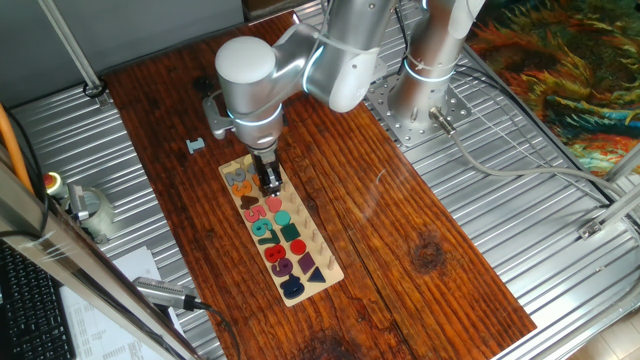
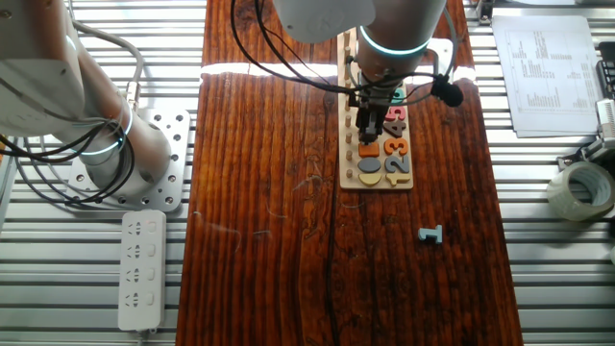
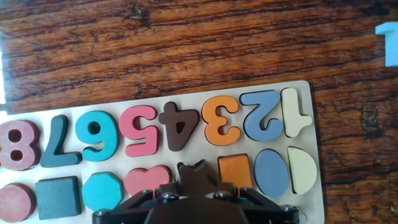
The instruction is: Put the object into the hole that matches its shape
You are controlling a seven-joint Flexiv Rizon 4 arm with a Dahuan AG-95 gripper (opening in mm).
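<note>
**Hand view, near to far.** The black metal claw (image 3: 198, 198) fills the lower edge, pointing straight down at the long pale wooden puzzle board (image 3: 249, 149). Its fingers are hidden by its own housing, so it cannot be told whether it is released or clenched.

Directly beneath it lies the flat five-pointed star piece (image 3: 196, 173), dark brown in the claw's shadow. The star sits in the shape row, covering the star-shaped cutout; whether it is fully seated cannot be told.

Beside the star to the claw's left in this view is a smooth pink heart (image 3: 147, 180). To its right come an orange square (image 3: 236, 170), a grey-blue oval (image 3: 272, 172) and a cream half-disc (image 3: 302, 170).

Beyond the claw runs a row of painted wooden numerals, among them an orange 3 (image 3: 221, 121) and a cream 1 (image 3: 296, 113).

Farther still is the dark, strongly grained wooden surface (image 3: 186, 43). On it, well apart from the board, rests a small pale blue bracket-shaped piece (image 3: 387, 43).
</note>
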